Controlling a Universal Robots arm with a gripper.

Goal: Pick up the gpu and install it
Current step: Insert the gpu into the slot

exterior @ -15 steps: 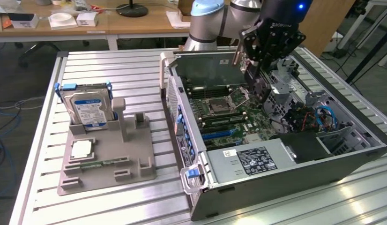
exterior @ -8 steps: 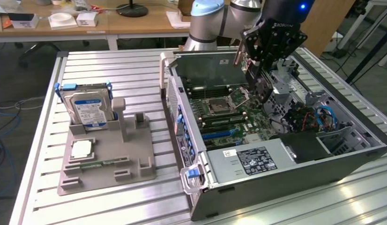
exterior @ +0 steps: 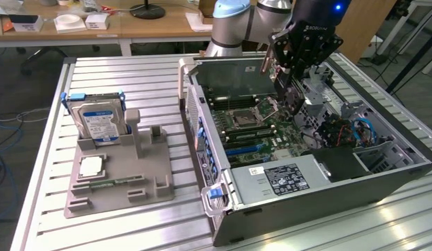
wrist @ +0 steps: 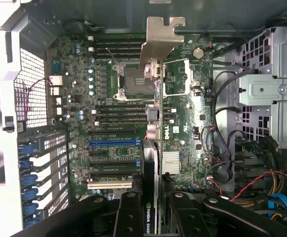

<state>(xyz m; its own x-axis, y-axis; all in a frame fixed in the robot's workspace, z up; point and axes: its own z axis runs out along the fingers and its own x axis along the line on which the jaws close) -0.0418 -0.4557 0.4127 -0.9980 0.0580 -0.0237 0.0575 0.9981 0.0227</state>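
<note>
The gpu (wrist: 158, 47) is held edge-on above the motherboard (wrist: 183, 148). It is clamped between the partly closed fingers (wrist: 128, 215) of the gripper (wrist: 153, 219), with its silver bracket standing upright at one end. The card is judged to be light and stiff but fragile. It is best gripped on its flat faces, as here, and its connector edge is best left untouched. "NVIDIA QUAD" can be read on the card's edge, "DELL" on the motherboard, and "ROBOTIQ" on the gripper body.
</note>
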